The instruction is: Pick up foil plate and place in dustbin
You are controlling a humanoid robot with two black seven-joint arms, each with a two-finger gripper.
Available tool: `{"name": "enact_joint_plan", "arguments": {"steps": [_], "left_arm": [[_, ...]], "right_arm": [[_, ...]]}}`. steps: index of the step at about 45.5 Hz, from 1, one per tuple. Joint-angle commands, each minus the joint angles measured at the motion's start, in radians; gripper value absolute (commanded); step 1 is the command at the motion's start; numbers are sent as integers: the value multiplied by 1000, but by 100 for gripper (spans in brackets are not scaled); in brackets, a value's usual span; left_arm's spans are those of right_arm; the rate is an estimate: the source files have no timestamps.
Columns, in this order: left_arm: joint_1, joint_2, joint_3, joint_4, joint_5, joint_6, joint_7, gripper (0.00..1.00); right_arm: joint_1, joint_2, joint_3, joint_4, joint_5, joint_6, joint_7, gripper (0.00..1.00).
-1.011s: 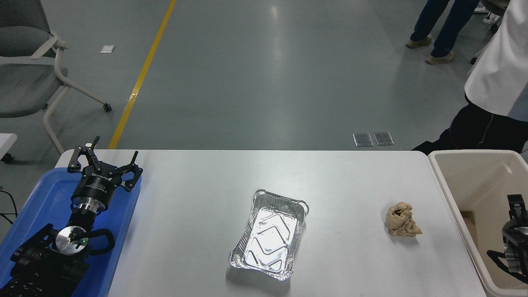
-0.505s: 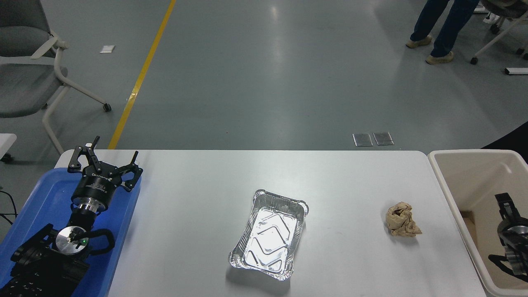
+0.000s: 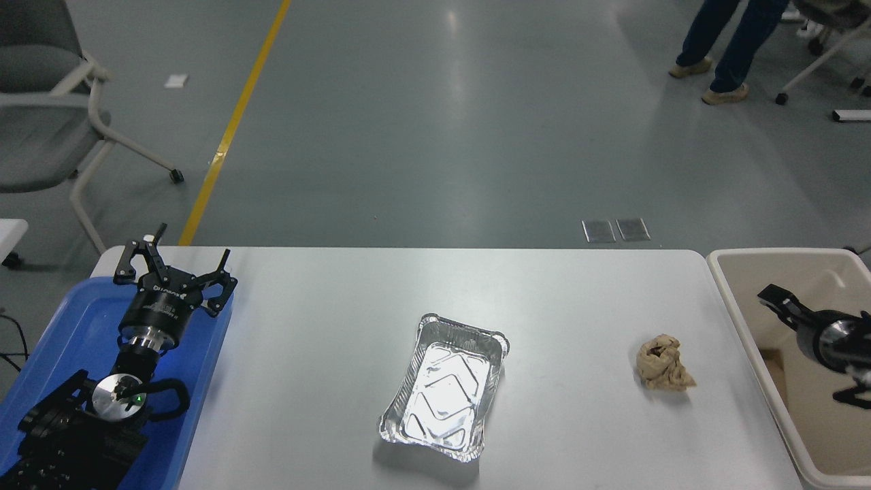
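The foil plate (image 3: 446,388) lies flat and empty on the white table (image 3: 326,354), a little right of the middle and near the front edge. The cream-white dustbin (image 3: 776,254) stands at the table's right end. My right gripper (image 3: 776,301) hangs over the dustbin's inside, pointing left toward the table, far from the foil plate. My left gripper (image 3: 178,262) is open and empty, parked over a blue tray at the lower left.
A crumpled brown paper ball (image 3: 663,371) lies between the foil plate and the dustbin. The blue tray (image 3: 75,320) sits at the table's left end. A grey chair (image 3: 41,129) stands far left. A person's legs (image 3: 721,47) show at the top right.
My right gripper has risen inside the dustbin and swung to point left. A person in white at the right edge has left the view. The foil plate has not moved.
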Motion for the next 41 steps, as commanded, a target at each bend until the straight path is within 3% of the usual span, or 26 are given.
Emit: {"name": "enact_joint_plan", "arguments": {"steps": [1, 8, 15, 21, 30, 41], "left_arm": [[0, 0, 0, 0, 0, 0, 0, 99], [1, 0, 0, 1, 0, 0, -1, 99], [1, 0, -1, 1, 0, 0, -1, 99], [1, 0, -1, 1, 0, 0, -1, 99], [1, 0, -1, 1, 0, 0, -1, 99], [1, 0, -3, 3, -2, 0, -3, 99]], "right_arm": [[448, -11, -342, 460, -89, 32, 23, 100], [703, 49, -500, 623, -155, 167, 106, 100], [890, 118, -523, 662, -152, 348, 135, 100], [1054, 178, -512, 662, -149, 543, 193, 100], [1225, 178, -442, 662, -122, 795, 199, 100], [1282, 213, -402, 662, -51, 867, 198, 100]]}}
